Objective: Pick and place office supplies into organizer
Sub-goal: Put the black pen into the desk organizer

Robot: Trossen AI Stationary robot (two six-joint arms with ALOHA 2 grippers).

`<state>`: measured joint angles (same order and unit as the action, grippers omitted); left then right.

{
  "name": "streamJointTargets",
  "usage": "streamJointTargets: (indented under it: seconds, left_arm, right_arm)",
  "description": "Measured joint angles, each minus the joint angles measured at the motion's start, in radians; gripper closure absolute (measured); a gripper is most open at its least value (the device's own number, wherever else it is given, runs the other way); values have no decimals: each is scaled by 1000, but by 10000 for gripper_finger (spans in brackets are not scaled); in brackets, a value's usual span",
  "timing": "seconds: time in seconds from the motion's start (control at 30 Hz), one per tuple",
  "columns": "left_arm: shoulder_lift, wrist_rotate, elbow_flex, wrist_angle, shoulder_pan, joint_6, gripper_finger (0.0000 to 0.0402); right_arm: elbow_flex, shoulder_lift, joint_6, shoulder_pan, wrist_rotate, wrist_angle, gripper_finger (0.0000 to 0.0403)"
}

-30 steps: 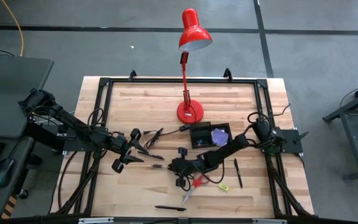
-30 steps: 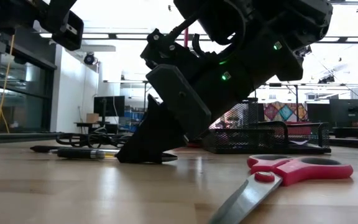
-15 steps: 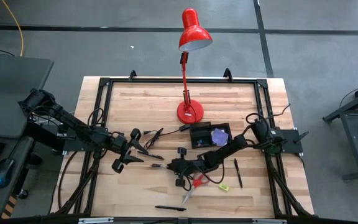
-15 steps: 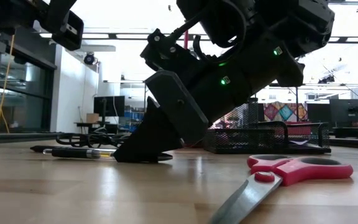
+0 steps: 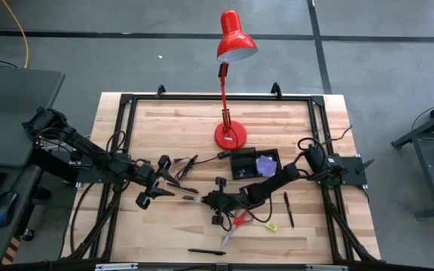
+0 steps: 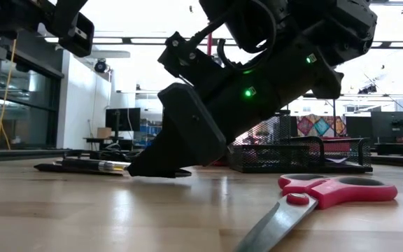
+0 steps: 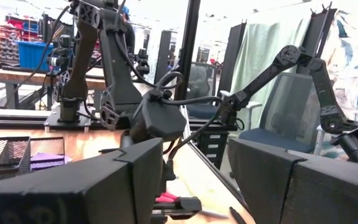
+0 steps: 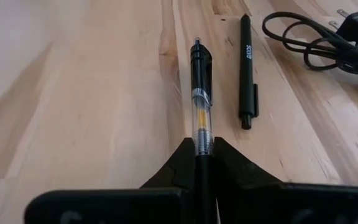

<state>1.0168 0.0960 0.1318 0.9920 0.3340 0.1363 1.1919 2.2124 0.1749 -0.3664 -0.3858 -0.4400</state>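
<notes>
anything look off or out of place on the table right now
Nothing is spilled or damaged. The supplies lie loose: red-handled scissors, pens, a yellow-green piece. The organizer holds a purple pad. The right gripper is shut on a clear pen.

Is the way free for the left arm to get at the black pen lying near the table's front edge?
Probably yes. The left gripper is open and empty, and bare table lies between it and that pen; the scissors lie off to one side.

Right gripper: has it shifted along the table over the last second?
Barely. The right gripper, shut on a pen, mainly rose slightly in the low view.
</notes>
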Motion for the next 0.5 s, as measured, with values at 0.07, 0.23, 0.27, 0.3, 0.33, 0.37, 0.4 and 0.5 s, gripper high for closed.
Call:
streamJointTargets:
  seconds: [0.07,0.23,0.27,0.3,0.33,0.37,0.4,0.5]
  left_arm:
    - [0,2,0,0,0,0,229]
    - [0,2,0,0,0,0,229]
    - [0,2,0,0,0,0,229]
    - [0,2,0,0,0,0,229]
    - [0,2,0,0,0,0,229]
    - [0,2,0,0,0,0,229]
    - [0,2,0,0,0,0,229]
    - [0,2,0,0,0,0,229]
  right_arm:
    - [0,0,0,0,1,-4,389]
    - [0,-13,-19,-10,0,-14,390]
    - [0,-18,-25,-15,0,-20,390]
    - [0,-26,-31,-21,-4,-20,390]
    - [0,-35,-39,-26,-12,-19,390]
    - [0,-46,-46,-33,-27,-13,390]
    - [0,-58,-53,-40,-45,-6,389]
    - [1,-96,-64,-63,-101,38,389]
